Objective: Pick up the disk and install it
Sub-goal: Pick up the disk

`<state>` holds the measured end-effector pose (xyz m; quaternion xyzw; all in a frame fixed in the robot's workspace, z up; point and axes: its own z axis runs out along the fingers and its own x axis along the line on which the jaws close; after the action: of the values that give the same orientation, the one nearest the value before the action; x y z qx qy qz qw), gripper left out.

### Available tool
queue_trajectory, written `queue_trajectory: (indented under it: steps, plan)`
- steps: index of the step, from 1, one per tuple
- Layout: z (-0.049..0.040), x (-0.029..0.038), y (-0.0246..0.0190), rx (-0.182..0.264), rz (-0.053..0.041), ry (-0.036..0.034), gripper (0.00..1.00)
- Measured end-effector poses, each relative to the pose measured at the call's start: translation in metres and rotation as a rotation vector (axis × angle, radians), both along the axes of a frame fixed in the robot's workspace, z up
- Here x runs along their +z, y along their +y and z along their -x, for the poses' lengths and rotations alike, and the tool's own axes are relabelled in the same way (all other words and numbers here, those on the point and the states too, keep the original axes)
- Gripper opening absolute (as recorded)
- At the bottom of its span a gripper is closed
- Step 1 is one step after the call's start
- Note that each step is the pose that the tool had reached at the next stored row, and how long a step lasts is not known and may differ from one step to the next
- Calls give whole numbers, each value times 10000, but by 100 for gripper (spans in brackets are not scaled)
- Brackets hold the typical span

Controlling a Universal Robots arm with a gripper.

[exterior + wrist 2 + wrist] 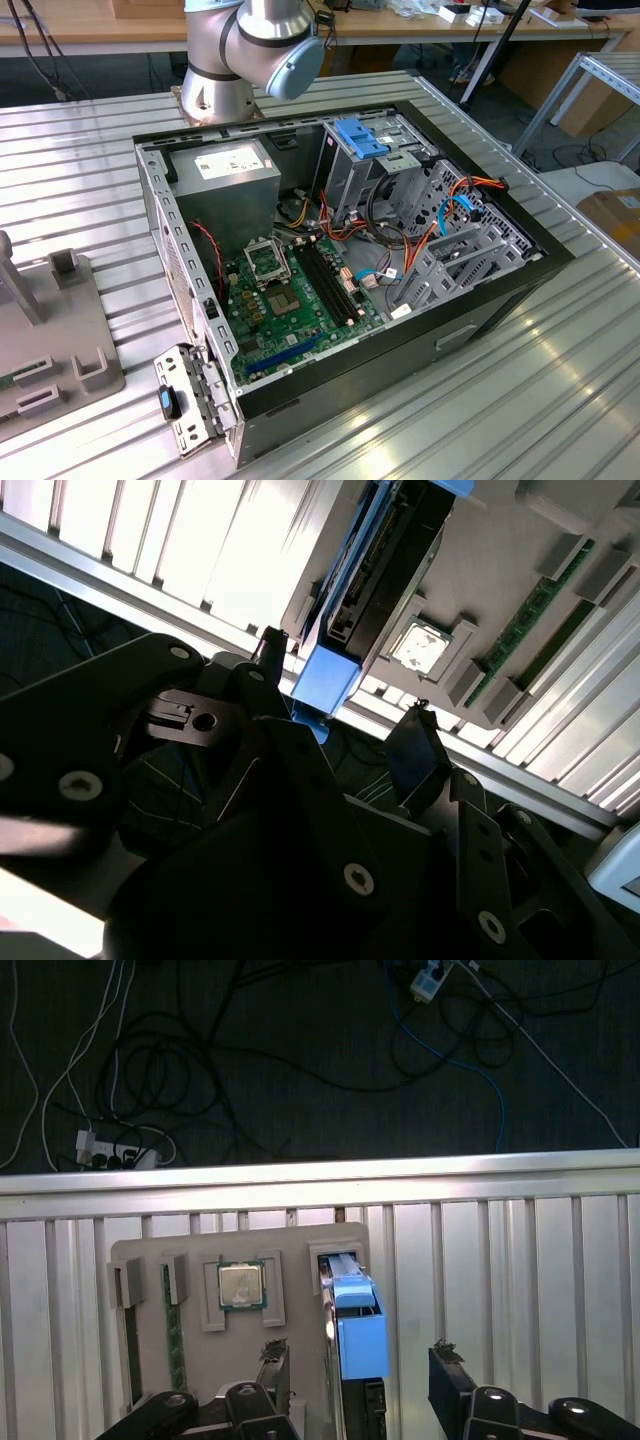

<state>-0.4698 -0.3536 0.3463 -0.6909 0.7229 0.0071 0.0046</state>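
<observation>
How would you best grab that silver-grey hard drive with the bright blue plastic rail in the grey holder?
The disk stands on edge in a slot of the grey holder, with its narrow blue-railed top sticking out. So probably come from straight above and pinch its two broad flat faces near that top edge. The open gripper straddles it there.

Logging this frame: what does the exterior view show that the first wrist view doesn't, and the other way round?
Exterior view: the open computer case with its motherboard, and the arm. First wrist view: the disk standing on edge in a slot, the open claw straddling it without contact, a processor chip, floor cables. Shared: the ribbed metal table and the grey parts fixture.
</observation>
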Motion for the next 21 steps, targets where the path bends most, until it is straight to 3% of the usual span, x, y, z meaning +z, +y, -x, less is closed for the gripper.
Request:
queue_trajectory:
  steps: [10,14,21]
  plan:
    - [2,-2,0,0,0,0,66]
    - [2,-6,34,0,-1,-2,66]
    - [3,-88,35,25,0,-1,66]
